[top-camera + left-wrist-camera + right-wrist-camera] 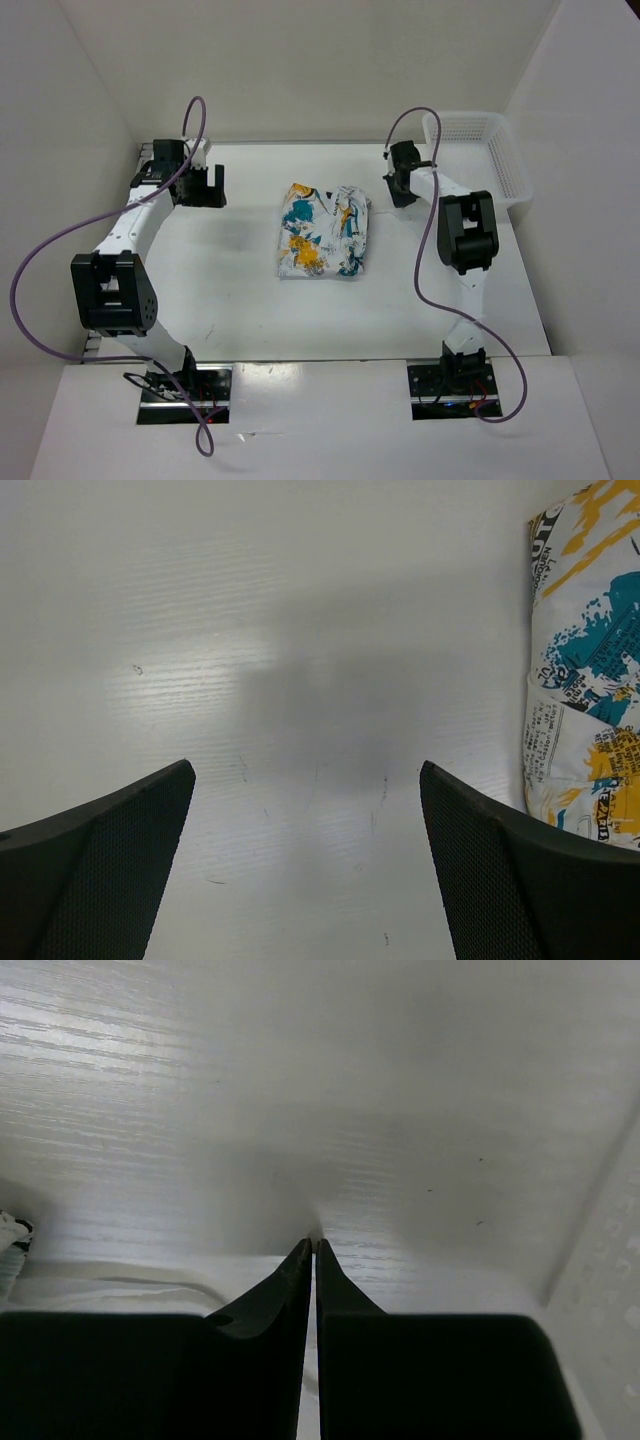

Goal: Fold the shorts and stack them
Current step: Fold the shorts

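Note:
The shorts (323, 230) lie folded into a compact bundle in the middle of the table, white with yellow-orange, teal and black print. Their left edge shows at the right of the left wrist view (590, 660). My left gripper (205, 185) hangs open and empty over bare table to the left of the shorts, its jaws wide apart (306, 770). My right gripper (400, 186) is to the right of the shorts near the back, shut with nothing between its jaws (312, 1244). A small bit of printed fabric (10, 1232) shows at the left edge of the right wrist view.
A white plastic mesh basket (480, 150) stands at the back right corner, just beyond my right arm. White walls enclose the table at the back and on both sides. Purple cables loop off both arms.

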Tool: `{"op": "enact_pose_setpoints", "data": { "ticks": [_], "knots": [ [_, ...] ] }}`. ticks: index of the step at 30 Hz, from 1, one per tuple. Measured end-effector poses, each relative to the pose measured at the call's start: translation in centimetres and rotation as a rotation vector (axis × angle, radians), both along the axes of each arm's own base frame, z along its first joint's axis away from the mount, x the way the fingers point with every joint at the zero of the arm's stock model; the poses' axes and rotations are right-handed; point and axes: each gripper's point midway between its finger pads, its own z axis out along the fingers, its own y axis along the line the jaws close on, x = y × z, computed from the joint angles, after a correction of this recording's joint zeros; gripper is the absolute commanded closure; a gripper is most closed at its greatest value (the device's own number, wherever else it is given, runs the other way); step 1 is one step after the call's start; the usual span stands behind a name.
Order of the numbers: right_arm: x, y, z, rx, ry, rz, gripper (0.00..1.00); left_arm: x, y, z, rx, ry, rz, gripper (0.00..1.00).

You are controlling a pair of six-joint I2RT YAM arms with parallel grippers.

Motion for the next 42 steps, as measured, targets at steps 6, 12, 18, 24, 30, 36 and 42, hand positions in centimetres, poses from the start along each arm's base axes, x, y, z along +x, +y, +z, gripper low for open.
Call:
{"op": "enact_pose_setpoints", "data": {
  "ticks": [6,12,18,24,30,36,42],
  "knots": [
    [-3.4,-0.5,-0.3,-0.020,0.020,0.007,0.92,0.0,0.7,0.0,0.034,-0.001,0.008,0.00],
    [-10.0,4.3,-0.4,0.013,0.119,0.153,0.93,0.0,1.7,0.0,0.036,-0.001,0.031,0.00],
    [-17.2,16.3,-0.4,0.084,0.193,0.499,0.95,0.0,2.3,0.1,0.036,-0.003,0.045,0.00],
    [-20.7,15.6,-0.4,0.106,0.268,0.518,0.97,-0.2,2.5,1.1,0.031,-0.028,0.049,0.00],
    [-22.4,12.5,0.8,0.089,0.301,0.480,0.97,-0.2,2.0,1.9,0.000,-0.052,0.026,0.00],
    [-18.2,9.6,3.9,0.155,0.211,0.349,0.98,-0.3,-0.4,-1.9,-0.111,0.026,-0.059,0.00],
    [-14.0,10.1,5.8,0.228,0.107,0.301,0.98,-1.0,-4.7,-7.7,-0.145,0.188,-0.156,0.00]
  ]
}}
